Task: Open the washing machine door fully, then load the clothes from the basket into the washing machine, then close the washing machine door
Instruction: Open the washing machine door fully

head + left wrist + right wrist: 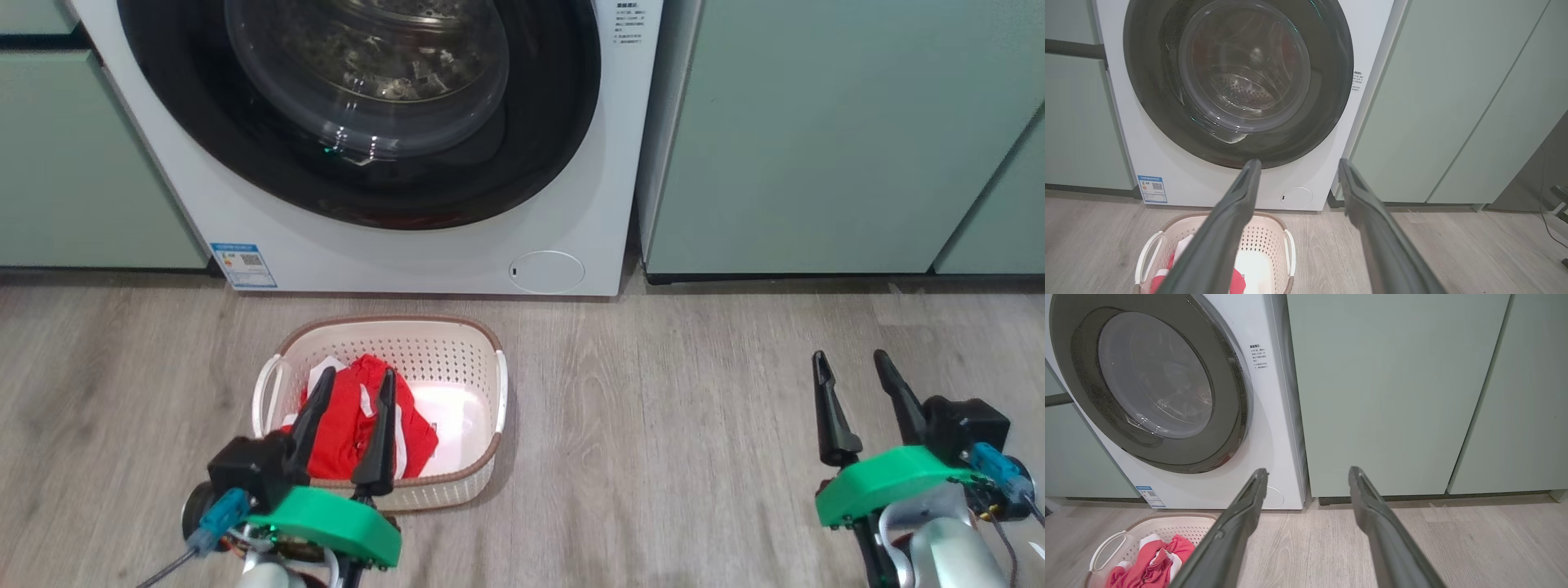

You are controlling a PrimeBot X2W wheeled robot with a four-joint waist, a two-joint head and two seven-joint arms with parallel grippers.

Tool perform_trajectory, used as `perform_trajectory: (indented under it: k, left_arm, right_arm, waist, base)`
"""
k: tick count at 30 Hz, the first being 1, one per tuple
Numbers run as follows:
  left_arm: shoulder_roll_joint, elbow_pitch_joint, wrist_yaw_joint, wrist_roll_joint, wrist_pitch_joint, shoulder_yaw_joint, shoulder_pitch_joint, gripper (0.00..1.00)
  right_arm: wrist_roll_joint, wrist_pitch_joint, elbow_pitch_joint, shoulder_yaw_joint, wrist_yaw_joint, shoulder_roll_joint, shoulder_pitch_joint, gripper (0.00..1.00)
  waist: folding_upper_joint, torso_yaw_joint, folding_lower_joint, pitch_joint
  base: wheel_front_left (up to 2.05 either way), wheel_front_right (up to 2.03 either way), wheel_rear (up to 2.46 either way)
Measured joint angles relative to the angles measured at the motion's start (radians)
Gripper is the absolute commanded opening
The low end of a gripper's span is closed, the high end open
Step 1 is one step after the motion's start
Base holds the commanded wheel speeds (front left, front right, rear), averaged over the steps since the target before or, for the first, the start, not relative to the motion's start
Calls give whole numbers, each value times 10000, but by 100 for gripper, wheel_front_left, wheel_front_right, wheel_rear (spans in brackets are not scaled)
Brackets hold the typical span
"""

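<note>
Head view: pale green cabinets (816, 139) are seen at 9 and 2 o'clock, and a grey wood-look floor (653, 425) is spread across the lower half. The white washing machine (588, 204) is set between the cabinets at 11 to 12 o'clock. Its door (367, 82), a wide black rim around a bulging glass bowl, is seen lying shut against the front. The basket (500, 384) is placed on the floor at 7 o'clock, near the machine but apart from it. The clothes (347, 429), red with white stripes, are heaped toward the basket's 9 o'clock side.

The left gripper (358, 372) is held at 7 o'clock with its two dark fingers parted and nothing clasped between them. The clothes are seen at its 12 o'clock, behind the fingertips, though contact cannot be judged. The door is found farther along that same line. In the left wrist view the fingers (1237, 204) are pointed at the machine's lower front, with the basket at 7 o'clock beneath them.

The right gripper (849, 357) is held at 4 o'clock over the floor, likewise spread with nothing held. From it the basket and clothes are placed at 9 o'clock, well apart, and the door at 10 o'clock.

A small round white flap (547, 272) is set at the door's 5 o'clock, and a blue sticker (243, 264) at its 7 o'clock.
</note>
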Motion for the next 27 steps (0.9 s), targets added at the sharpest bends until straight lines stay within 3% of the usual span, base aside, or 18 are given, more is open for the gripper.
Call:
perform_trajectory:
  k: [27]
  left_arm:
    - [19,-63,10,98,0,65,2,100]
  right_arm:
    - [-2,0,119,2,0,19,-31,100]
  waist:
    - [0,-36,0,-60]
  base:
    - [9,9,-19]
